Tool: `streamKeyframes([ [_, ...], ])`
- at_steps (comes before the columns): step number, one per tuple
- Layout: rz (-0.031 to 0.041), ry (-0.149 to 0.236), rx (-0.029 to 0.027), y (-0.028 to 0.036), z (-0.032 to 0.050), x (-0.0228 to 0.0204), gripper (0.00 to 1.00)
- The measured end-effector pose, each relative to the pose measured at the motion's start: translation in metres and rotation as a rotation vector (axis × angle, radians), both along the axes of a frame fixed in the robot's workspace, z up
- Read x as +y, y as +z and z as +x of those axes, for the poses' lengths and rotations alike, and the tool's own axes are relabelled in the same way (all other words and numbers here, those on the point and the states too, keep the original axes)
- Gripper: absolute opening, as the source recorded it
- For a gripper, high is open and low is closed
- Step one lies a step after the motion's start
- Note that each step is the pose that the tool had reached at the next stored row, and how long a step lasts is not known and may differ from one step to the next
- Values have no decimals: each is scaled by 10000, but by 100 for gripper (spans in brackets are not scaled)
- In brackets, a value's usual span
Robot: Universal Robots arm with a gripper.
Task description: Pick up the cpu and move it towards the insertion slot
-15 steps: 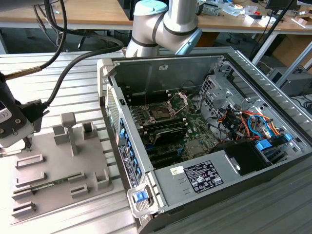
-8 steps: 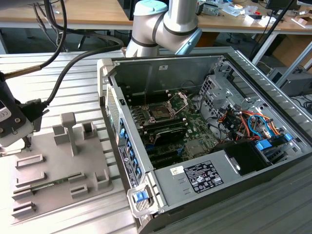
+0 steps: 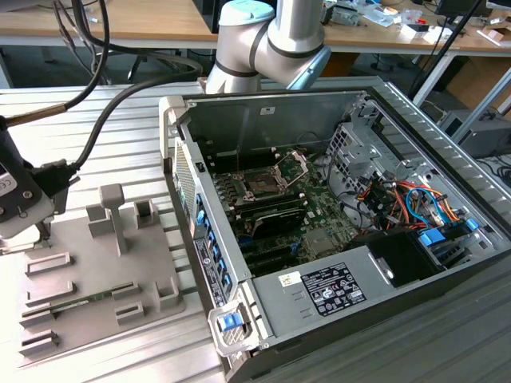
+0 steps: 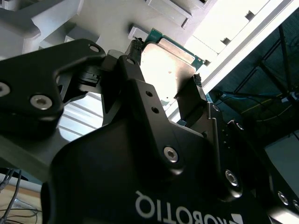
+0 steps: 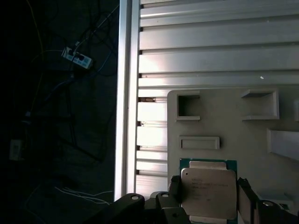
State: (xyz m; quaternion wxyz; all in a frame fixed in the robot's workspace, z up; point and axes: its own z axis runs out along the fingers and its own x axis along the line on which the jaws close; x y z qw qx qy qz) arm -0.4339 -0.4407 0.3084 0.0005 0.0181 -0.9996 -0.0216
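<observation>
Surface: a ribbed aluminium table (image 3: 144, 159) was seen under everything, with wooden desks and loose cables far behind it.
Claw: the black two-fingered gripper (image 4: 165, 66) was pressed together on the chip, its fingertips (image 4: 134, 52) set against two opposite edges.
Held thing: the cpu (image 5: 209, 186), a thin square chip with a silvery metal top on a green board, was pinched between the jaws, directly over the grey plastic tray (image 3: 92, 267) of walled pockets.
Lift: the chip was clear of the tray.
Long axis: none could be marked, since the chip was close to square.
Direction: the insertion slot (image 3: 262, 185), a dark square socket in a silver frame with its bracket raised, lay well apart from the claw, towards the exterior view's right.
Between: the near side wall of the open grey metal computer case (image 3: 263, 120) stood between the tray and the slot.
Cut off: in the exterior view the claw's body was clipped by the exterior view's left edge.
Hidden: the chip's underside was covered, and the slot's contacts were too small to be made out.
</observation>
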Motion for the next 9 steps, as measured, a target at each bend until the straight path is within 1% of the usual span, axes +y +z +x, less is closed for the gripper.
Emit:
streamKeyframes([
  [9, 0, 0, 0, 24, 0, 0, 55],
])
